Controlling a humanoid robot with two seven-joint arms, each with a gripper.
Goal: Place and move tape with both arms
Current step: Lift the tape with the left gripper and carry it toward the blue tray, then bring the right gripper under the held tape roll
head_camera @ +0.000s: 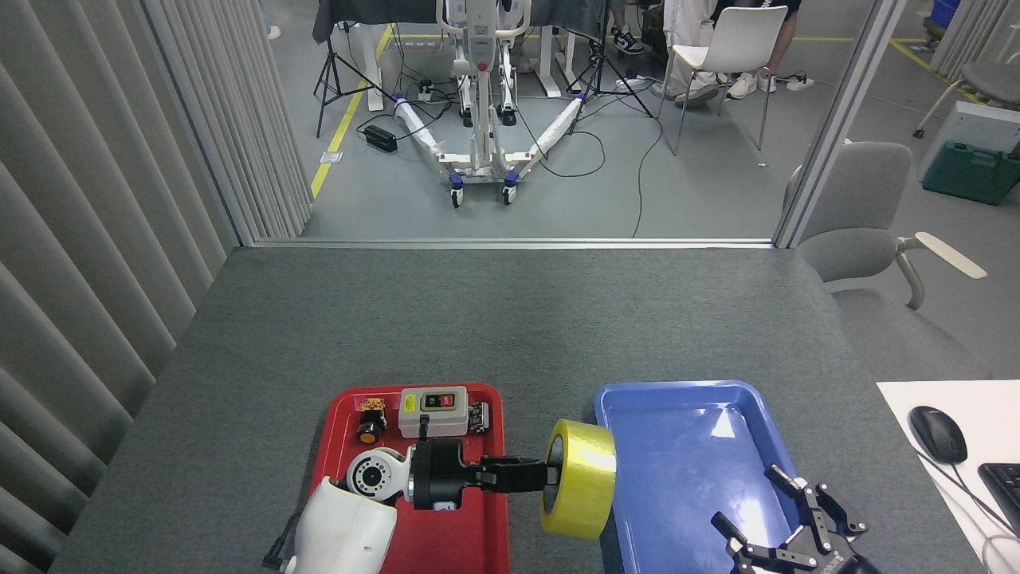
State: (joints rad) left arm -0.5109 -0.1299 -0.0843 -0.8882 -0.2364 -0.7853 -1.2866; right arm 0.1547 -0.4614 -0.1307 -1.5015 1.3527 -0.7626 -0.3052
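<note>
A grey felt-covered table (pixel 510 319) is filling the foreground. Left of the table, pale vertical blinds (pixel 103 183) are hanging. Beyond the table's far edge, a grey floor (pixel 558 191) is stretching away, with a yellow line (pixel 347 112) running along it. A white wheeled frame (pixel 482 151) is standing beyond the table, cables trailing around it. A white chair (pixel 729 48) is standing farther back; a grey armchair (pixel 865 215) is sitting right of the table.
</note>
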